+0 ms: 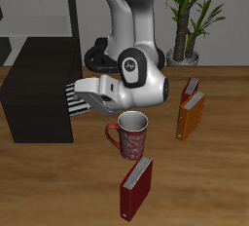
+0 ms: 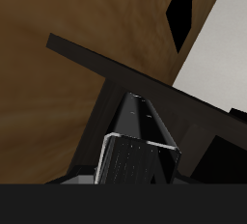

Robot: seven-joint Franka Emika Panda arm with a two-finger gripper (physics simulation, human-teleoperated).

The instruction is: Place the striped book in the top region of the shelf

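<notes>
The striped book (image 1: 75, 96), with its black-and-white cover, is held on edge by my gripper (image 1: 84, 93), whose fingers are shut on it. It hangs beside the end of the low black shelf (image 1: 34, 94), just below the level of the flat top. Whether it touches the shelf cannot be told. In the wrist view the striped book (image 2: 137, 139) points away from the camera toward the shelf's dark edges (image 2: 205, 114). My fingertips are hidden behind the book.
A dark red patterned mug (image 1: 129, 132) stands just in front of my gripper. A dark red book (image 1: 136, 186) stands near the table's front edge. An orange book (image 1: 190, 115) leans beside another dark red one (image 1: 191, 88). A potted plant (image 1: 185, 25) and a grey rack (image 1: 44, 6) stand at the back.
</notes>
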